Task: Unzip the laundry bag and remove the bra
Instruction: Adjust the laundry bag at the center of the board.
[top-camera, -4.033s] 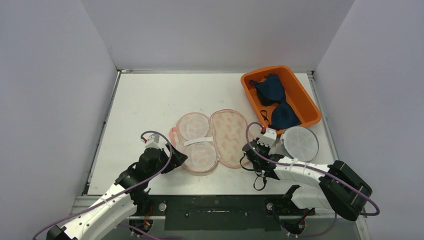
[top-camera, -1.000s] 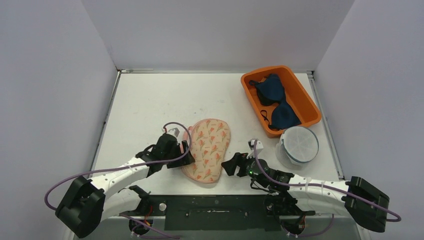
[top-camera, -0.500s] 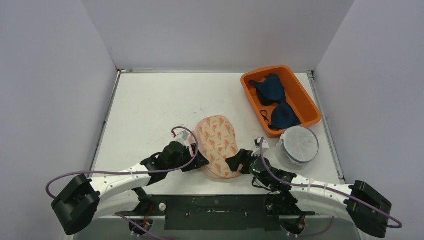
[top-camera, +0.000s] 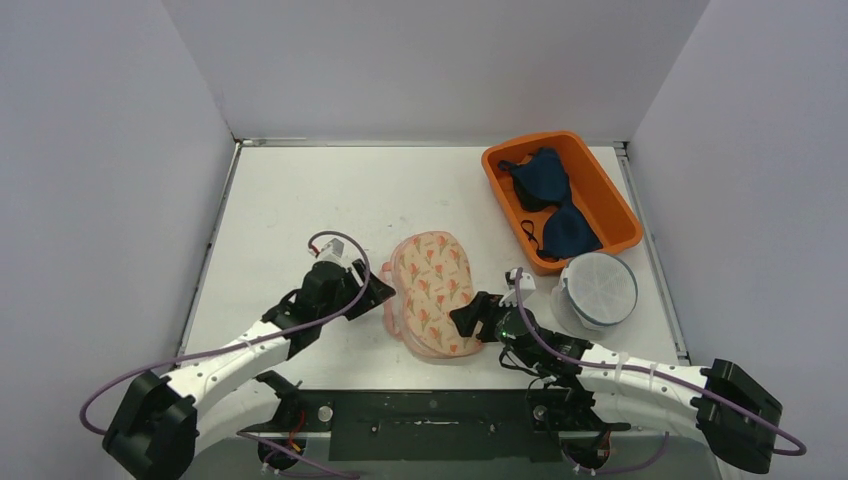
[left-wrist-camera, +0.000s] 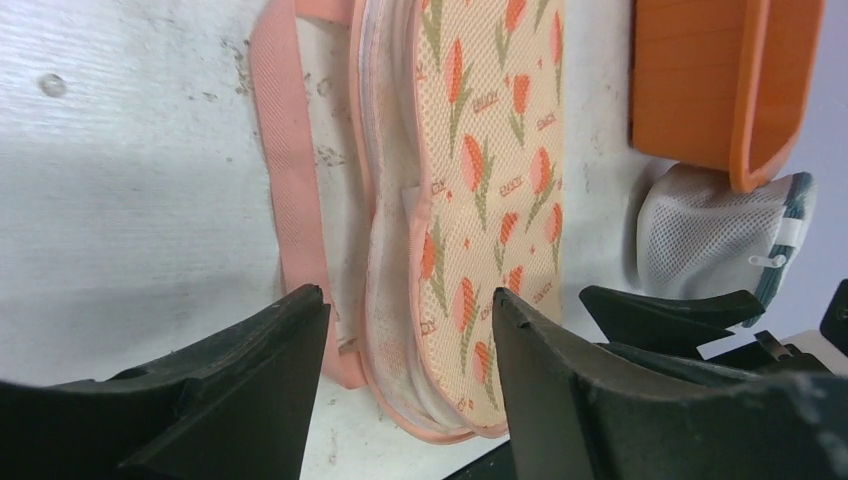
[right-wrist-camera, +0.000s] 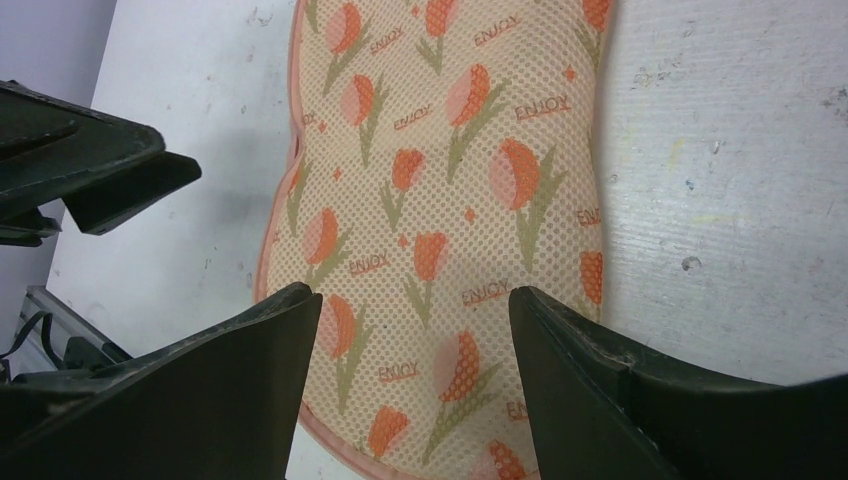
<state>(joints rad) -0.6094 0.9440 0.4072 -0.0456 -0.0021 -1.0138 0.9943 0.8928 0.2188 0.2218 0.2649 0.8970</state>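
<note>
The laundry bag (top-camera: 432, 290) is a peach mesh case printed with orange tulips and edged in pink. It is folded closed into a rounded, two-lobed shape and lies flat on the desk (top-camera: 300, 200) near the front middle. The dark blue bra (top-camera: 548, 190) lies crumpled in the orange tray (top-camera: 617, 203), far right

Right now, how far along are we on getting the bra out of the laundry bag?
Done, apparently: a dark blue bra lies in the orange bin, outside any bag. In hand: nothing; the left claw and right claw stand open on either side of the tulip-print laundry bag, which lies flat on the table. Left: I cannot tell whether it is unzipped or emptied, so check that.
</note>
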